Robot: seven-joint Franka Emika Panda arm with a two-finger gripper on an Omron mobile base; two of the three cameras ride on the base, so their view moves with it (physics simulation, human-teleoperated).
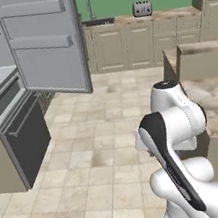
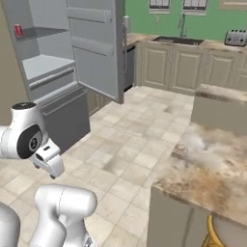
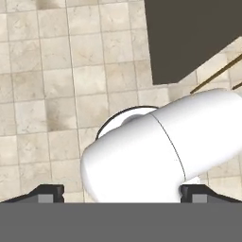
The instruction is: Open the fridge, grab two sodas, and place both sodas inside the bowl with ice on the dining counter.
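The fridge (image 2: 58, 72) is seen standing open, its door (image 2: 94, 48) swung wide toward the room. Its pale grey interior is shelved, and a small red can (image 2: 18, 30) is seen upright at the left end of an upper shelf in the right base view. Below the shelves a lower drawer (image 1: 26, 133) with a bar handle is closed. The door's inner bins (image 1: 30, 8) are seen from the left base view; nothing can be made out in them.

The tool (image 3: 122, 193) is shown in the hand view with its two dark fingertips (image 3: 47, 193) spread wide at the bottom edge, nothing gripped between them. It is pointed down at the tiled floor (image 3: 47, 71), well apart from the can in the fridge.

The marbled table (image 2: 207, 169) is seen at the right, near the arm. A toaster (image 1: 142, 8) is set on the rear counter.
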